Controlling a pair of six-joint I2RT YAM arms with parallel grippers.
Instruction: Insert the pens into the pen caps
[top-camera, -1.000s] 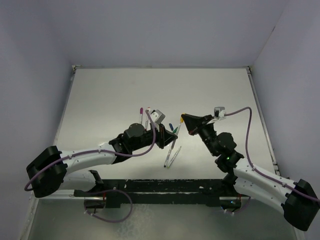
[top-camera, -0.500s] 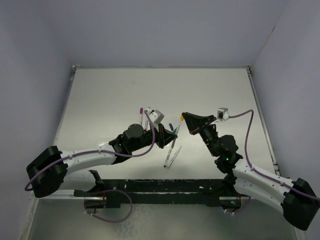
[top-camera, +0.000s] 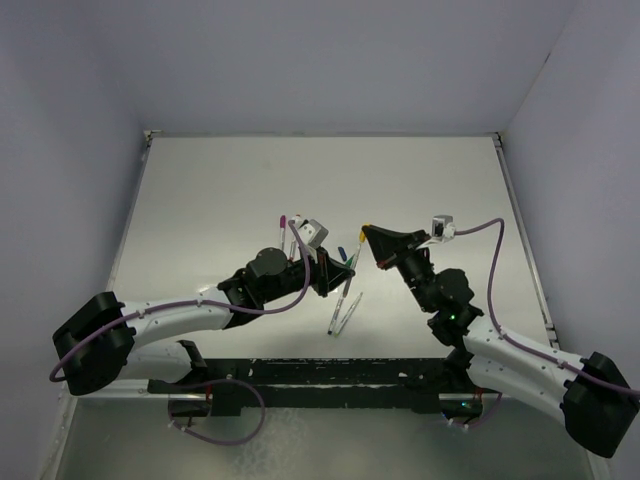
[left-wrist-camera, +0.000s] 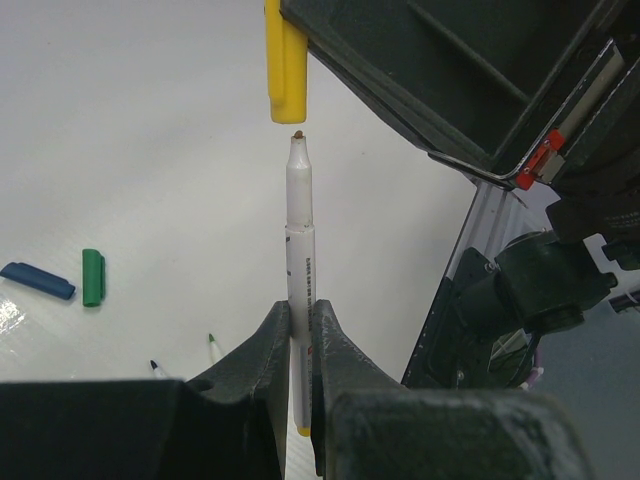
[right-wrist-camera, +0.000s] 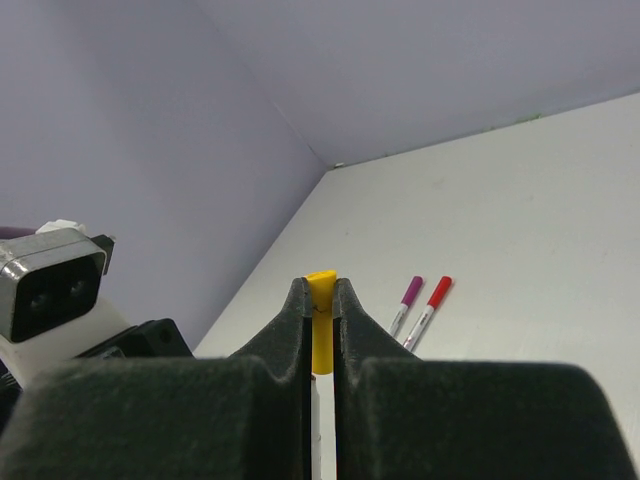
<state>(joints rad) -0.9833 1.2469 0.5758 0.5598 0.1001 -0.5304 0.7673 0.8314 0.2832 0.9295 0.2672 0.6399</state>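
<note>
Pen in left claw, tip below cap.

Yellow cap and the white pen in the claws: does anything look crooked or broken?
Nothing looks broken. The small yellow plastic cap, pinched in the right claw, sits just beyond the tip of the thin white pen in the left claw, roughly in line.

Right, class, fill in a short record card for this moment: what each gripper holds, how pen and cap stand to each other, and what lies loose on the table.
Left gripper: shut on white pen, tip pointing at the cap
Right gripper: shut on yellow cap
Pen and cap: tip just short of the cap's opening, not inserted
Loose caps: blue cap, green cap, lying on table
Capped pens: purple-capped pen, red-capped pen, side by side
</note>
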